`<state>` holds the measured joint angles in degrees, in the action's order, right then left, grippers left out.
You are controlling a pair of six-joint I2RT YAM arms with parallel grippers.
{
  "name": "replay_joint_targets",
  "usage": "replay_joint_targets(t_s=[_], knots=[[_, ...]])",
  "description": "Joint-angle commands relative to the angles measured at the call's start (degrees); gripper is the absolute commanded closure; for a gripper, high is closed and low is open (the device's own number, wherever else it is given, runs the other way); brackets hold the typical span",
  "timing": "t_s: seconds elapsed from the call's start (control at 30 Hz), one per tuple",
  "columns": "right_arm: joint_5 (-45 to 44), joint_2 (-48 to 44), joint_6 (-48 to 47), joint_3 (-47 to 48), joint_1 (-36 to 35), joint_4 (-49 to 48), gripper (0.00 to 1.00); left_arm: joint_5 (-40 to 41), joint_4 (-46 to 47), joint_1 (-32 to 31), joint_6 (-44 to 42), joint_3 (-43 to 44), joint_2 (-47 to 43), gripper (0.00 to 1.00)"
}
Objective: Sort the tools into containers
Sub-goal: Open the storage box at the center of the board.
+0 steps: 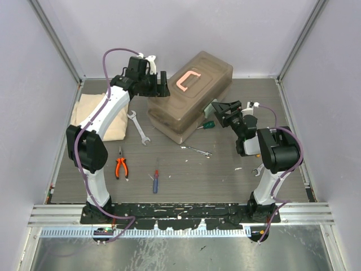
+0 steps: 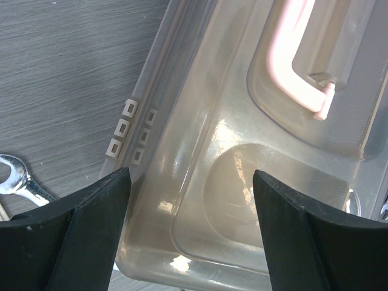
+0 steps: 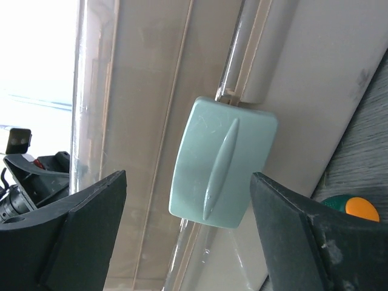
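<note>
Brown translucent plastic toolbox, lid down, pale green latch. Left gripper: jaws apart above its lid edge. Right gripper: jaws apart, facing the latch.

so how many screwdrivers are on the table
2: the green screwdriver lies beside the toolbox; the blue-red screwdriver lies right of the pliers. Others may be hidden.

top: high, from behind, whole table | wrists: both close on toolbox | left: lid | right: latch

Bright, even; R-wrist view corner blown out
</note>
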<state>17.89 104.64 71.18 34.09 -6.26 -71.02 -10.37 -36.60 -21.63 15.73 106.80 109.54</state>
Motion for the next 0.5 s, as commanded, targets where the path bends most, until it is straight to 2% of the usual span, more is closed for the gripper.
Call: replay_joint_targets(t_s=[0.0,0.17,0.47], knots=[[-3.38,-0.01,0.8,0.96,-0.19,-1.17,0.15,2.42,-6.21,-0.19,-2.06,-0.62,3.06,0.19],[-7.78,-4.22,-3.02,0.18,-0.24,11.32,0.25,2.28,-6.29,-0.17,-2.02,-0.53,3.06,0.19],[-11.45,-7.86,-8.3,2.42,-0.2,26.9,0.38,2.07,-6.29,-0.18,-1.78,-0.41,3.01,0.19]])
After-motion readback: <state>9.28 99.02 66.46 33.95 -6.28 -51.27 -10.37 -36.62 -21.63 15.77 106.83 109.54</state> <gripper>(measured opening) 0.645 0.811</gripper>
